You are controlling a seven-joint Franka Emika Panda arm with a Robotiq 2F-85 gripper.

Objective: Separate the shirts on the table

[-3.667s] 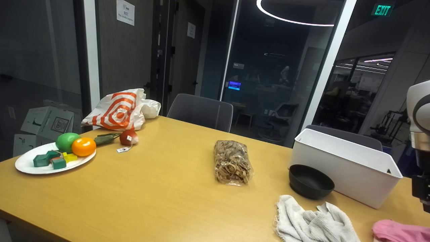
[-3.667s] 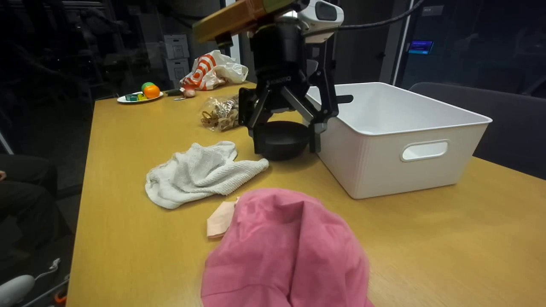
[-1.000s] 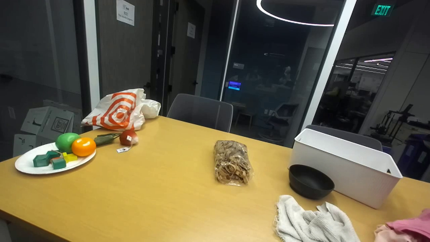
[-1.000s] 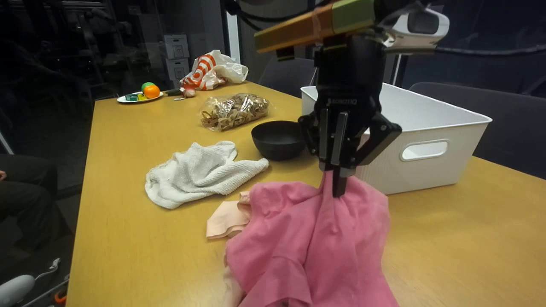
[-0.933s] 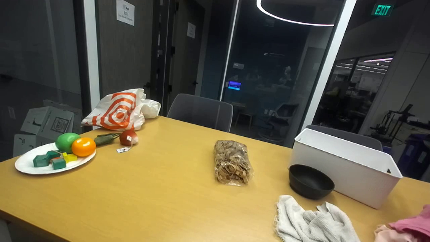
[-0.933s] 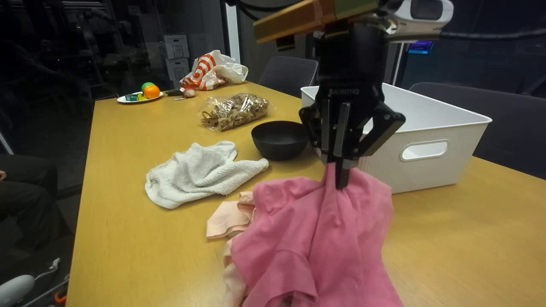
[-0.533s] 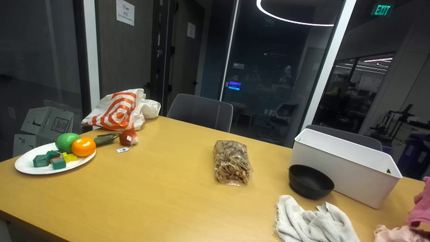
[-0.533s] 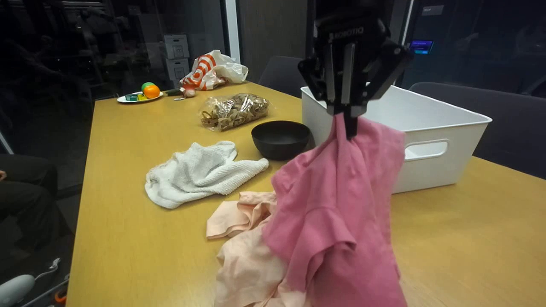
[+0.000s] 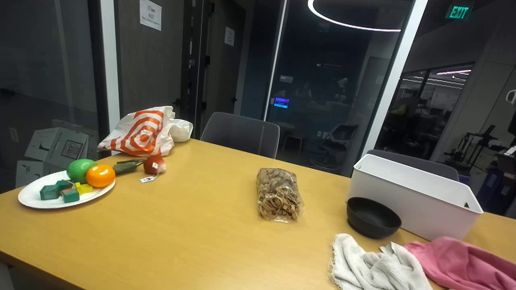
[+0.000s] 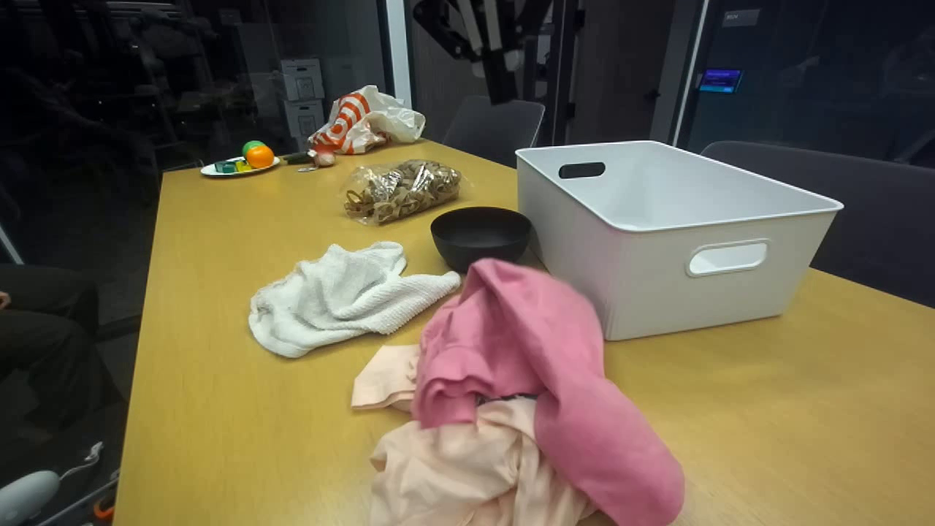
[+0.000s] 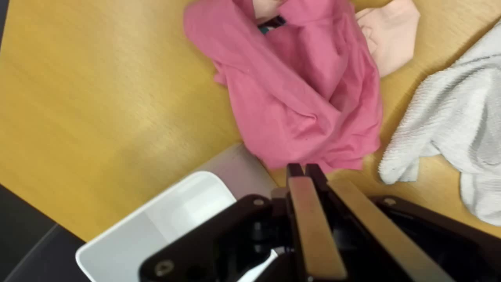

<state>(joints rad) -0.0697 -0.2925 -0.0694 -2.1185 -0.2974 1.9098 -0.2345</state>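
A pink shirt (image 10: 584, 365) lies crumpled partly over a peach shirt (image 10: 453, 460), whose sleeve sticks out beside it in the wrist view. The pink shirt (image 9: 459, 257) also shows in an exterior view, beside the white cloth. High above the table, my gripper (image 10: 502, 96) is apart from both garments. Its fingertips are nearly together in the wrist view, where the gripper (image 11: 304, 169) has no cloth between its fingers. Much of the peach shirt is hidden under the pink one.
A white cloth (image 10: 343, 299) lies close beside the shirts. Behind them stand a black bowl (image 10: 478, 237) and a tall white bin (image 10: 679, 285). Farther off are a bag of brown pieces (image 9: 279, 195), a plate (image 9: 30, 195) with toy fruit, and a plastic bag (image 9: 141, 133).
Half a second ago the pink shirt hung lifted from my gripper. Now it has left the jaws and rests over the peach shirt, while the gripper has risen away toward the bowl's side.
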